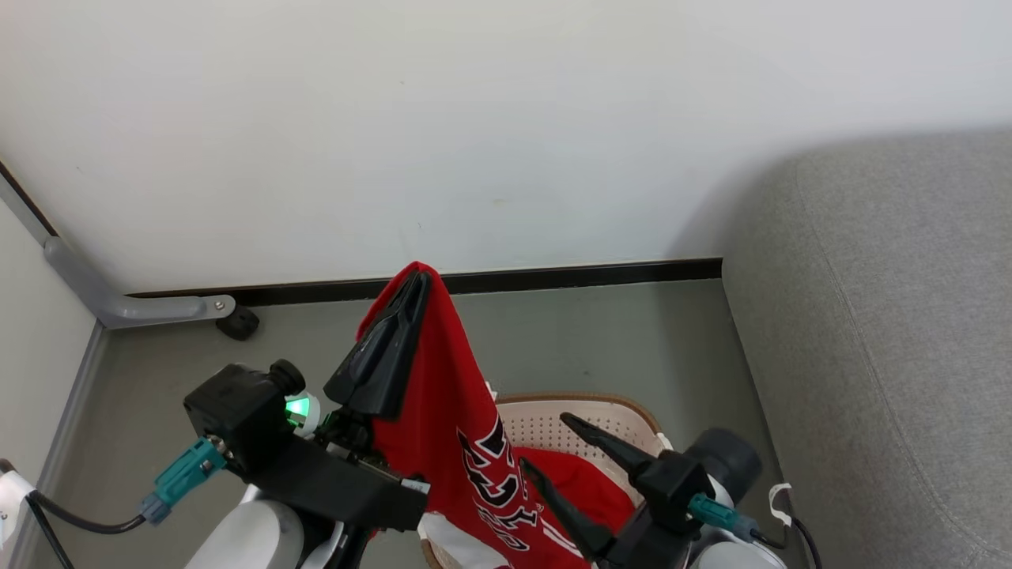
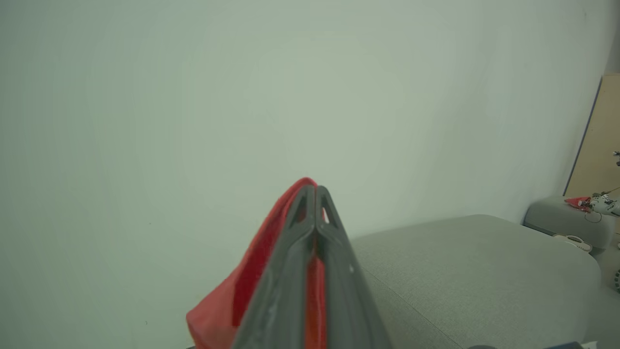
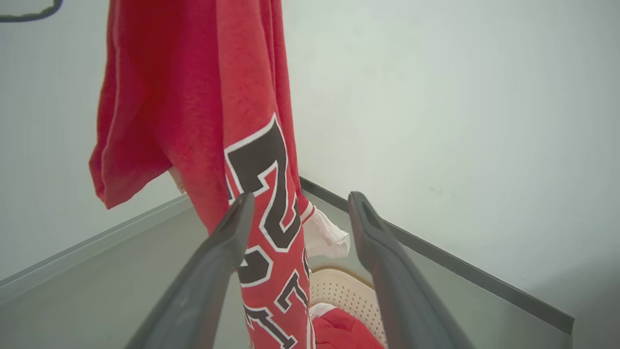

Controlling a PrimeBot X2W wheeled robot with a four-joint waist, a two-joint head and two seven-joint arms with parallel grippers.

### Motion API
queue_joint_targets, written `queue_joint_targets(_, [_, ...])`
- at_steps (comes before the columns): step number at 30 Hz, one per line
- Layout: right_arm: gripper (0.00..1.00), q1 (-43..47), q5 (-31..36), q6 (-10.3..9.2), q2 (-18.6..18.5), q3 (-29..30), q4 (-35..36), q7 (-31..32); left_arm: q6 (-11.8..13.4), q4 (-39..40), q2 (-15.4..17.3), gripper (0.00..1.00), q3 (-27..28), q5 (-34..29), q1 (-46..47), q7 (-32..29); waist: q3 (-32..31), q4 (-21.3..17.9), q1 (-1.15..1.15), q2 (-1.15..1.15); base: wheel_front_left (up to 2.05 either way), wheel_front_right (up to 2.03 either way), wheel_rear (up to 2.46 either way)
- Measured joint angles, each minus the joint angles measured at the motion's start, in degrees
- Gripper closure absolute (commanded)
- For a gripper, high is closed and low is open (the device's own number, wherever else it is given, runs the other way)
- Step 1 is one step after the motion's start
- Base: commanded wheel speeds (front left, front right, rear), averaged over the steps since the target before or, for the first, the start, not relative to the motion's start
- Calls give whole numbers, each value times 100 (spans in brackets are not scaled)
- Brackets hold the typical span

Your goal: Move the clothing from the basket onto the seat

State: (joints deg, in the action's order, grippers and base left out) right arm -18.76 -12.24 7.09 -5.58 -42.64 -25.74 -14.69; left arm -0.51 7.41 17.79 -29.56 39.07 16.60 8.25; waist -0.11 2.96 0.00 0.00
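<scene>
Two grippers over one basket, a garment raised between them. The left gripper [image 1: 417, 283] is clamped tight on a fold of the lettered garment [image 1: 447, 379], with its fingers pointing to 12 o'clock in the head view. The red cloth hangs from the tips toward 6 o'clock, and its lower end is cut off by the frame edge. The right gripper [image 1: 545, 440], at 4 o'clock from the left one, has its fingers spread wide and holds nothing. In the right wrist view the hanging cloth passes close by the finger on that view's left; whether they touch cannot be told. Below both grippers the basket [image 1: 553, 423] rests on the grey floor [image 1: 601, 340], and a second garment [image 1: 589, 478] lies inside it. The seat [image 1: 885, 332] lies at 3 o'clock from the basket, near it. The white wall [image 1: 506, 118] closes the scene at 12 o'clock.

Probable hazards:
- **Slipping:** the grip takes only a narrow fold, so a quick swing toward 3 o'clock could let the cloth slide out and drop onto the floor short of the seat.
- **Snagging:** the trailing length may catch on the spread right fingers or on the basket rim.
- **Dragging:** a snag there could pull the basket along or tip it.
</scene>
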Motion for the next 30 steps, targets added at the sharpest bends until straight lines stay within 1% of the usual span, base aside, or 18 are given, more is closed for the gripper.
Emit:
queue_joint_targets(8, [0, -268, -237, 0, -10, -286, -99, 0, 1, 158, -38, 100, -58, 10, 232, -221, -36, 89, 0, 0, 0, 0, 0])
queue_joint_targets(12, [0, -432, -301, 0, 4, -466, -124, 0, 58, 271, -31, 100, -60, 10, 246, -305, -58, 125, 0, 0, 0, 0, 0])
queue_joint_targets(18, [0, -573, -398, 0, 11, -636, -167, 0, 59, 330, -42, 100, -102, 11, 270, -402, -74, 145, 0, 0, 0, 0, 0])
queue_joint_targets(30, [0, -815, -662, 4, 16, -971, -293, 0, 52, 730, -116, 100, -367, 20, 389, -662, -150, 231, 0, 0, 0, 0, 0])
